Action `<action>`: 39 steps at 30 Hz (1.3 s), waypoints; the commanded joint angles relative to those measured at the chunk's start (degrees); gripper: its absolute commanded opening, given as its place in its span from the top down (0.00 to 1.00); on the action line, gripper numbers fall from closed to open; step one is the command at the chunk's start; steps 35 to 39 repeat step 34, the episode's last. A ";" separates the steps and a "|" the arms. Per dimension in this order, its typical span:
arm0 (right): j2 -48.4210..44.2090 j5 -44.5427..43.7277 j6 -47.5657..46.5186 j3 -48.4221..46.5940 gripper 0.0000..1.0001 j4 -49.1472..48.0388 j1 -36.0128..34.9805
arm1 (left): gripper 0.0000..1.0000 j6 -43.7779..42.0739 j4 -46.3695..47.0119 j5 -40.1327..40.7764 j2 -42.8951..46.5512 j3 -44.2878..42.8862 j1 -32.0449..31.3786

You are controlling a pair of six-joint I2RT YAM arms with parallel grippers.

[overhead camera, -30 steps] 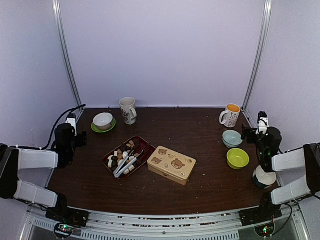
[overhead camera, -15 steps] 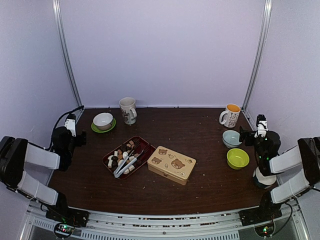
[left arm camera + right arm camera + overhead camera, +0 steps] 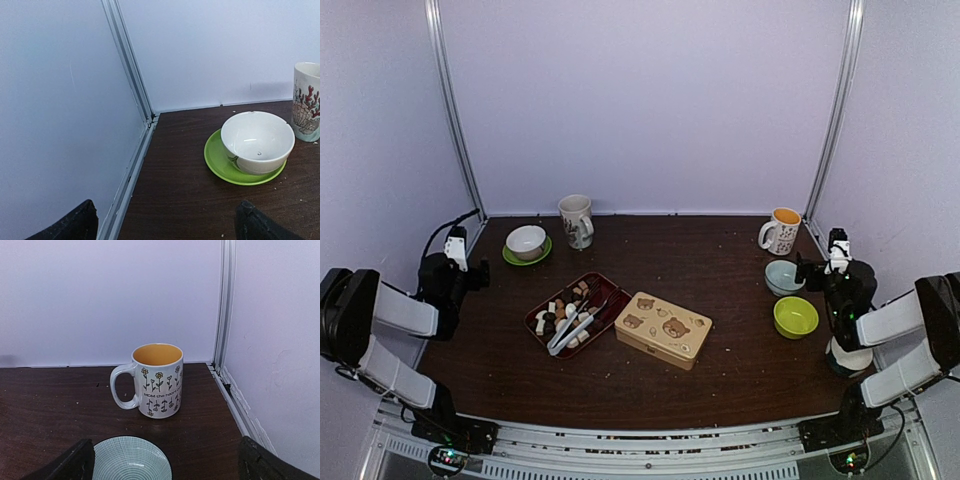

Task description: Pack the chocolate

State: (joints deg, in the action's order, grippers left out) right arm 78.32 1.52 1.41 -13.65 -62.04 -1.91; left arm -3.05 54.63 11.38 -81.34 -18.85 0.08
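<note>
Currently | left fingers (image 3: 72, 227), right fingers (image 3: 72, 462) spread, empty | tongs (image 3: 575, 326) atop chocolate (image 3: 552, 315) in tray (image 3: 530, 322) | closed tin (image 3: 663, 328) just beside

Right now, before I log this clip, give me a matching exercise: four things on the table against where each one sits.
Things:
1 white bowl
2 tongs
3 bear tin
4 flower mug

Places:
a beside the tray, lid shut
b on the green saucer
c near the back right corner
d in the tray, over the chocolate

Pairs: 1-b, 2-d, 3-a, 4-c
</note>
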 commanded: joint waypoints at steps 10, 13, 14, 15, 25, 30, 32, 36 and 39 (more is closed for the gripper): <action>-0.45 0.19 -1.52 -0.59 0.00 -0.57 -0.28 | 0.02 0.69 4.73 -1.27 -0.39 0.48 0.43; -0.79 3.59 -2.88 1.83 0.00 -4.67 -0.28 | 0.02 0.69 4.70 -1.27 -0.35 0.48 0.38; -0.68 3.31 -2.82 2.59 0.00 -6.25 -0.28 | 0.02 0.68 4.75 -1.29 -0.39 0.48 0.40; -0.53 1.75 -2.12 3.00 0.00 -7.18 -0.28 | 0.02 0.68 4.78 -1.34 -0.40 0.48 0.37; -0.62 -7.22 0.99 -0.02 0.00 -1.34 -0.33 | 0.02 0.68 4.69 -1.27 -0.40 0.44 0.44; -0.63 -7.23 0.99 0.00 0.00 -1.38 -0.28 | 0.02 0.68 4.45 -1.31 -0.44 0.29 0.43; -0.62 -7.23 0.96 0.02 0.00 -1.36 -0.28 | 0.02 0.70 4.30 -1.41 -0.42 0.22 0.43; -0.58 -7.23 0.96 -0.06 0.00 -1.41 -0.28 | 0.02 0.68 4.34 -1.36 -0.40 0.30 0.44; -0.58 -7.23 0.96 -0.06 0.00 -1.41 -0.28 | 0.02 0.68 4.34 -1.36 -0.40 0.30 0.44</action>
